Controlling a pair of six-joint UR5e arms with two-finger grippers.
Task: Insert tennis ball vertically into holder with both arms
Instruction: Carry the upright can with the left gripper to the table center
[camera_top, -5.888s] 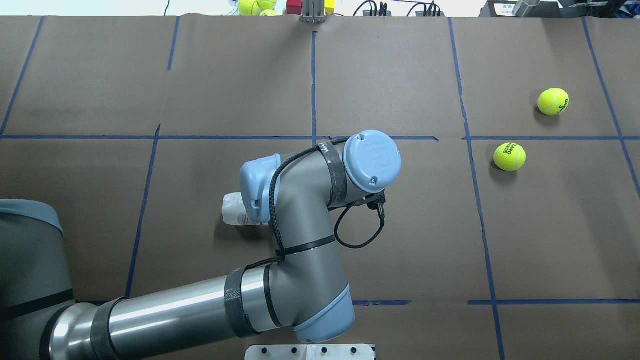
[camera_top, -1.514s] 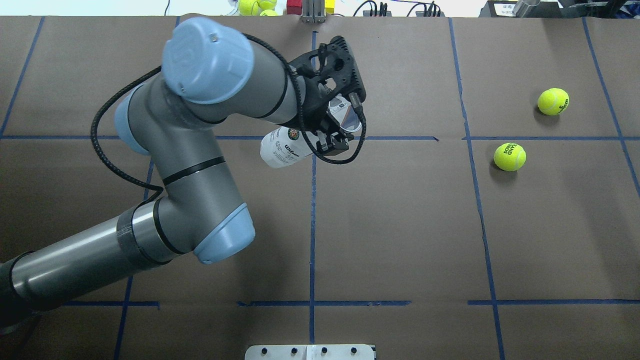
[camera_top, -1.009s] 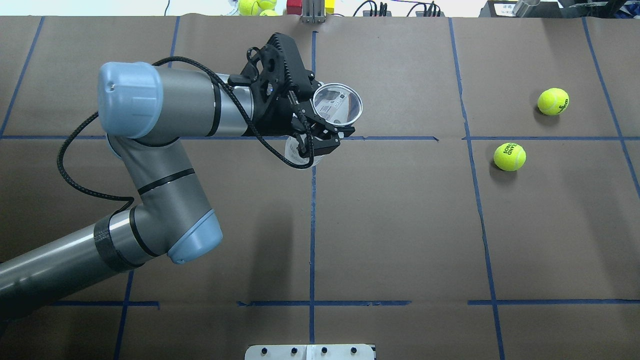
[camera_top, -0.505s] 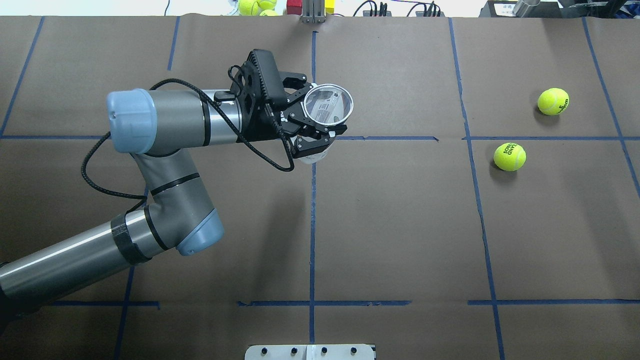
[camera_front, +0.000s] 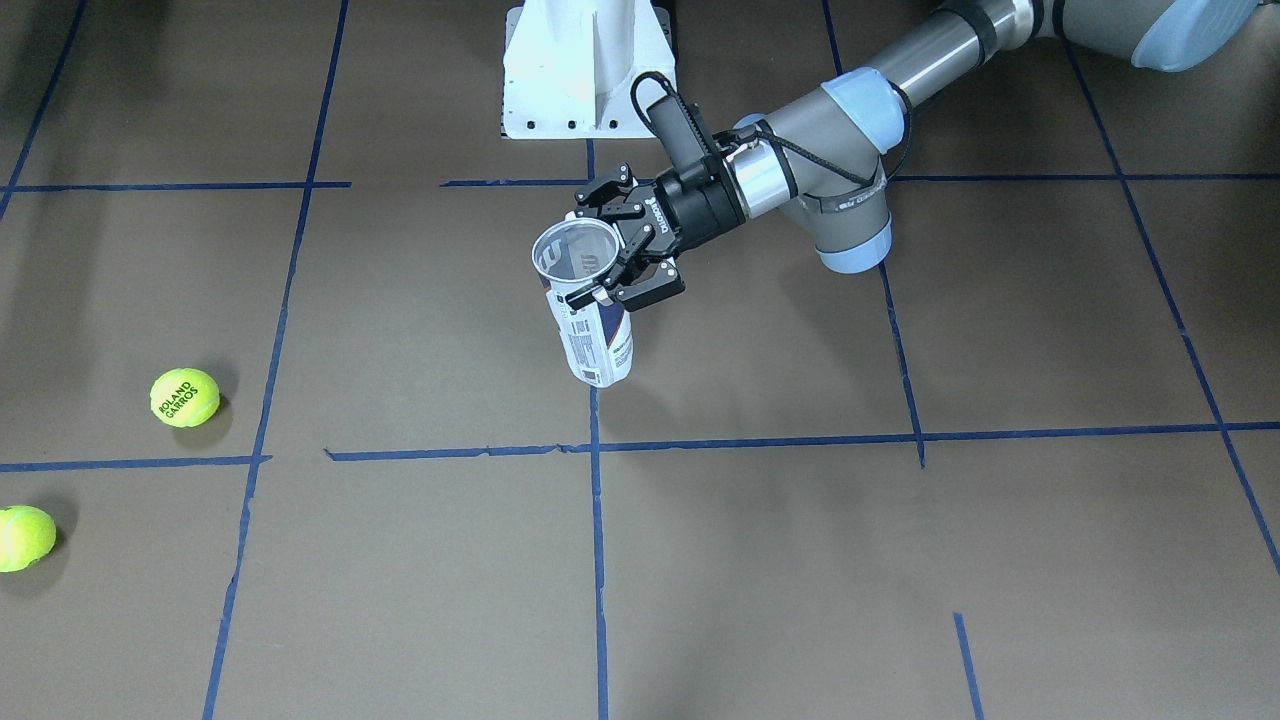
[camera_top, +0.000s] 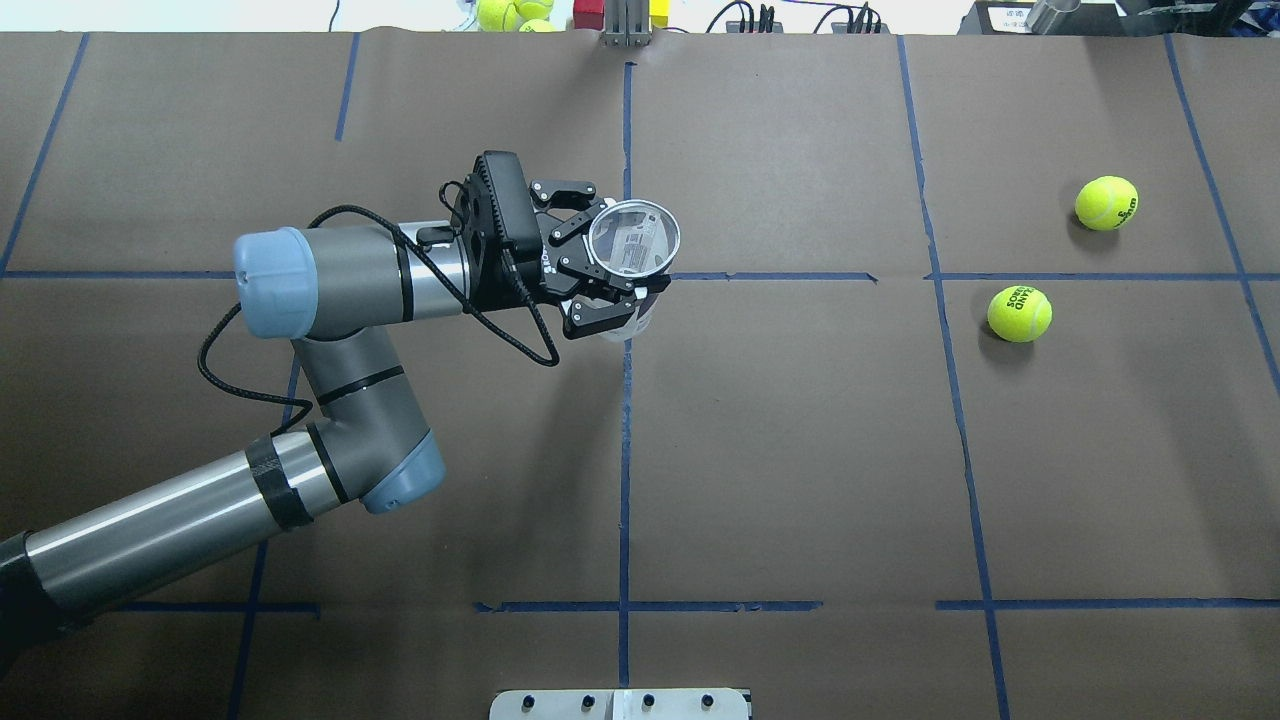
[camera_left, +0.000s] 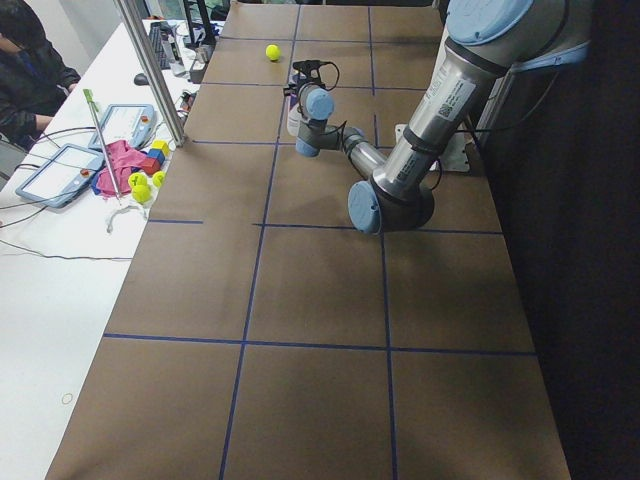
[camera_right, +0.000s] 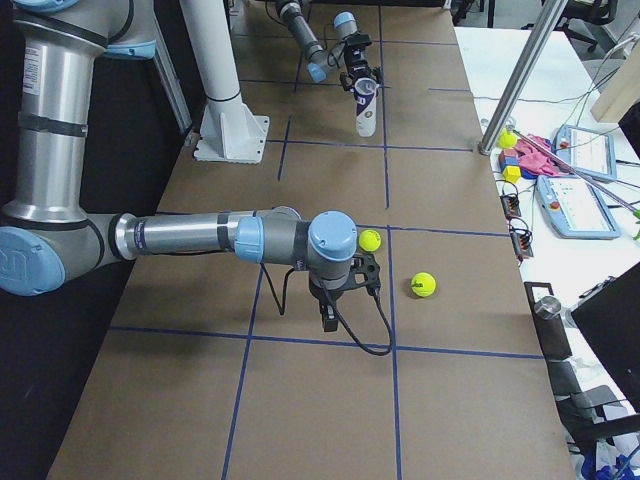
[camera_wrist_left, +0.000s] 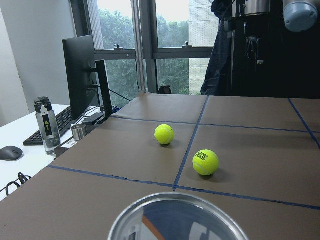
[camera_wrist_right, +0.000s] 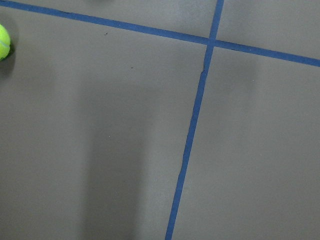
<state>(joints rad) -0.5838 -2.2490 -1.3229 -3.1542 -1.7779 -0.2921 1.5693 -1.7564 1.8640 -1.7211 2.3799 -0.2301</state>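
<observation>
The holder (camera_front: 592, 335), a clear can with a white and navy label, is held slightly tilted with its open mouth (camera_top: 633, 237) facing up. My left gripper (camera_top: 618, 268) grips the holder just below its rim. Its base is clear of the table. Two yellow tennis balls (camera_top: 1019, 313) (camera_top: 1106, 203) lie on the table to the right. My right gripper (camera_right: 331, 316) shows only in the exterior right view, pointing down beside the nearer ball (camera_right: 370, 240); it is open.
The white pedestal base (camera_front: 585, 70) stands at the robot's side of the table. More balls and coloured blocks (camera_top: 512, 12) lie past the far edge. A person (camera_left: 25, 70), tablets and a metal pole (camera_left: 150, 70) are at the side desk.
The left arm picked the holder up from lying on the table and turned it nearly upright. Over the last second it drew back slightly to the left with it.
</observation>
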